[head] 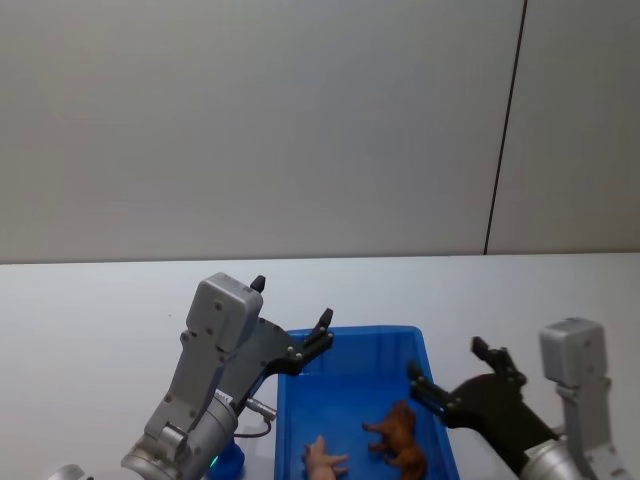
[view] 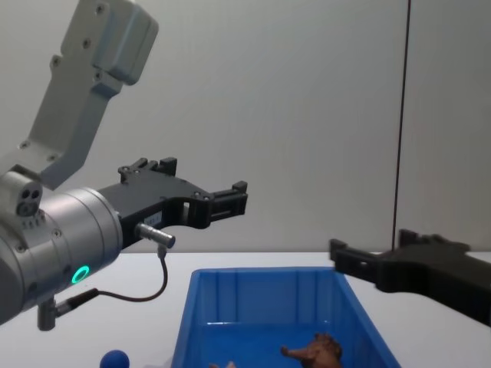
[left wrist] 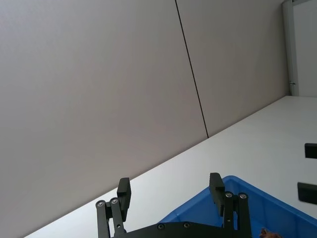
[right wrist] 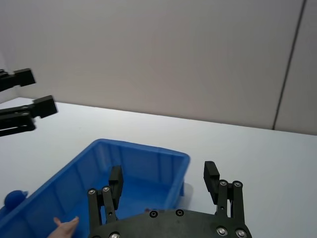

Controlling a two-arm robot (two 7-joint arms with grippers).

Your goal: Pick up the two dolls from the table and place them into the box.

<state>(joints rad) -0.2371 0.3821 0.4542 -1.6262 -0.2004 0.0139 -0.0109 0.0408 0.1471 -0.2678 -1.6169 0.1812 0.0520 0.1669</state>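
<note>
One blue bin [head: 350, 335] on white table [head: 100, 320], two toys inside, brown animal [head: 400, 435] and pink pig [head: 325, 460], one round blue toy [view: 115, 359] on table beside bin, left gripper [head: 291, 300] and right gripper [head: 446, 358] raised at its sides, jaws spread, empty.

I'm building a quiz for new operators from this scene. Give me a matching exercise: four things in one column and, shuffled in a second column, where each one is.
Things
1. brown animal toy figure
2. pale pink pig toy
3. rounded blue toy
4. left gripper

Places
A. on the white table, outside the bright blue plastic bin, on its left
B. in the air, open, by the bin's far left corner
C. inside the bin, right half
D. inside the bin, left half

Pairs: 1-C, 2-D, 3-A, 4-B.
</note>
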